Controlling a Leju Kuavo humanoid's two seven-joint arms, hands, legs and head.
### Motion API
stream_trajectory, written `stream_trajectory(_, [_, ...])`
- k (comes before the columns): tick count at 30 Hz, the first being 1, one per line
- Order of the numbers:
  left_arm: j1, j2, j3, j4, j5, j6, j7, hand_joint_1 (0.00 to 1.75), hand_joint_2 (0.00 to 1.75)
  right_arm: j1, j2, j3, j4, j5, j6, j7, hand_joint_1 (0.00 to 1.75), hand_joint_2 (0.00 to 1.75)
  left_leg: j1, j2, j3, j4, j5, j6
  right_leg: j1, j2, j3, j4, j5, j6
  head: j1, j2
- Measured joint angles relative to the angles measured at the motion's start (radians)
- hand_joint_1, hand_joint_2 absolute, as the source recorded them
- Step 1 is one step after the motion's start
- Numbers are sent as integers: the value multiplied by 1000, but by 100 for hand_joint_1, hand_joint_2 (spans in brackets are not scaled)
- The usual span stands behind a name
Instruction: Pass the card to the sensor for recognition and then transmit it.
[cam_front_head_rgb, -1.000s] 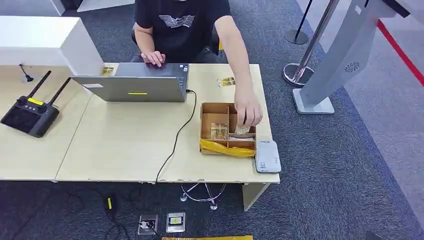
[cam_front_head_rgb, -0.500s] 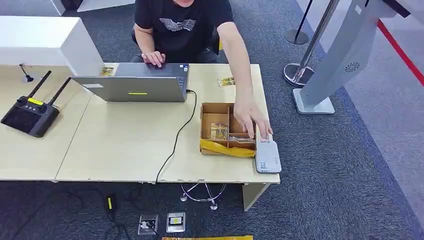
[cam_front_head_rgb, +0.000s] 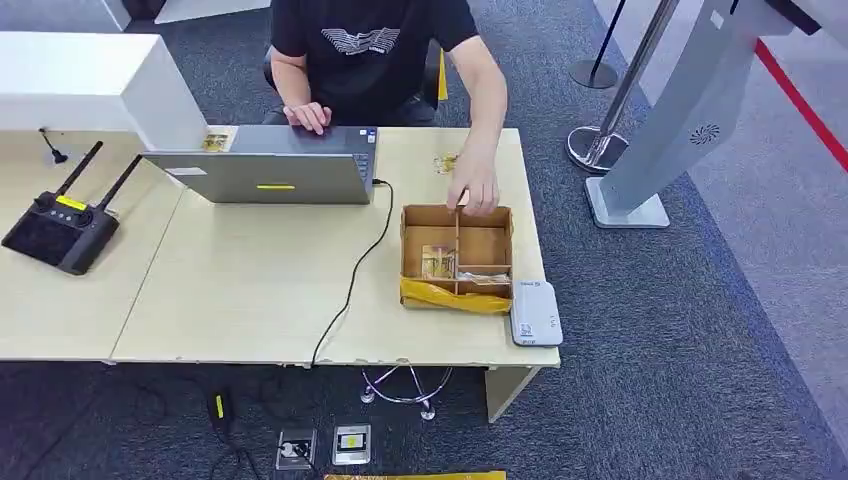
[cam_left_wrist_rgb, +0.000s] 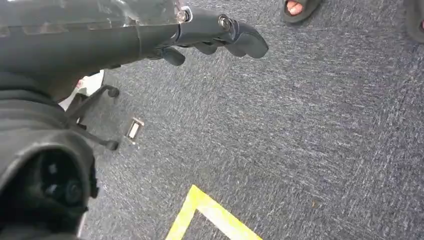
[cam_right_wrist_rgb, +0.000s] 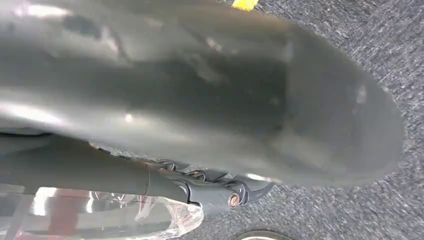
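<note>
Bench: pale wood, on grey carpet. On it: laptop, black remote w/ antennas, cardboard box w/ dividers, white sensor touching box's near right corner. Card lies in box's left compartment. Person's hand on box's far rim. My left hand hangs over carpet, its fingers open, holding nothing. My right hand: mostly hidden behind grey cover, fingers' state can't tell.

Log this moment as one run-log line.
left robot hand: open, over carpet | right robot hand: state unclear | card: in cardboard box | card reader: beside box | person's hand: at box rim
</note>
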Motion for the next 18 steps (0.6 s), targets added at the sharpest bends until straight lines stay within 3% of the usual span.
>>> stream_trajectory(6, [0,-2,0,0,1,-1,-1,0,0,0,2,-5,0,-1,6,-2,0,0,0,0,0,0,0,0,0,0,0,0,0,0,0,0])
stream_trajectory(12, [0,-4,0,1,2,-3,5,0,0,0,3,-5,0,1,82,-14,0,0,0,0,0,0,0,0,0,0,0,0,0,0,0,0])
stream_trajectory(18, [0,-3,0,7,4,-3,2,0,0,-1,5,-5,0,7,103,-25,0,0,0,0,0,0,0,0,0,0,0,0,0,0,0,0])
